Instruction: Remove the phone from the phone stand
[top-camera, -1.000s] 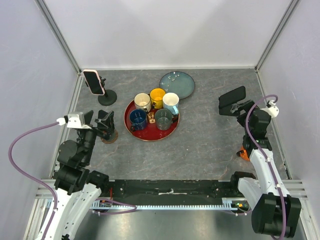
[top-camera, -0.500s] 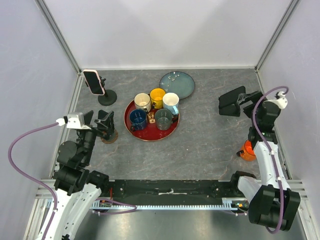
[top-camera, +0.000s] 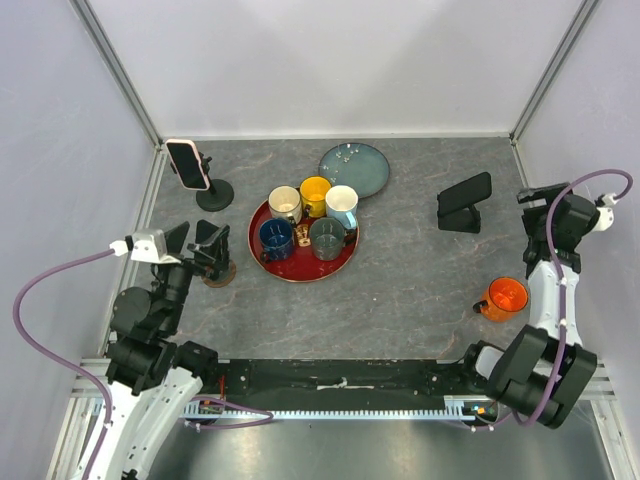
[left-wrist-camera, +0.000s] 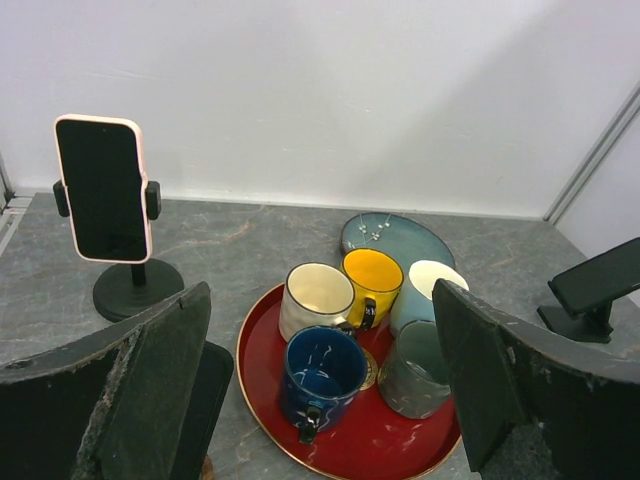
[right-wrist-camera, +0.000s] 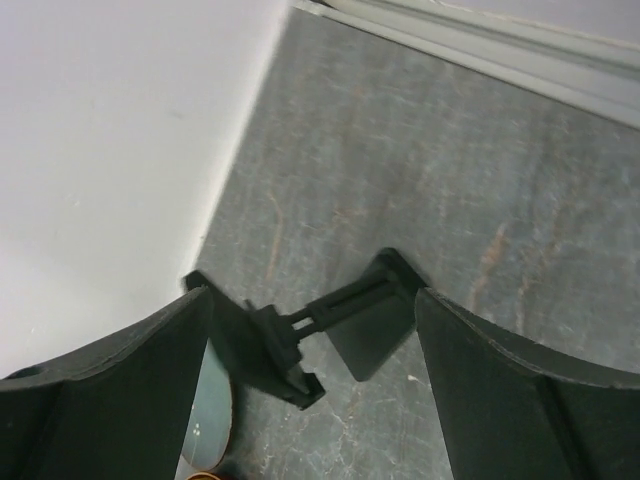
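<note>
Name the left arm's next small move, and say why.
Probably reach the left gripper forward and slightly left toward the pink-cased phone, jaws spread. The phone sits clamped upright in its stand at the far left, and the open gripper is short of it, beside the red tray.

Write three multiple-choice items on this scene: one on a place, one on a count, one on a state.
1. Where is the phone?
A. lying flat at the near right corner
B. clamped in the phone stand at the far left
C. lying flat at the centre

2. How many mugs stand on the red tray?
A. three
B. five
C. seven

3. The left gripper is:
A. open and empty
B. shut on the phone
C. shut on a mug

Key: B, the stand's clamp grips the phone's sides; B, the top view shows five on the tray; A, its fingers stand wide apart with nothing between them.
</note>
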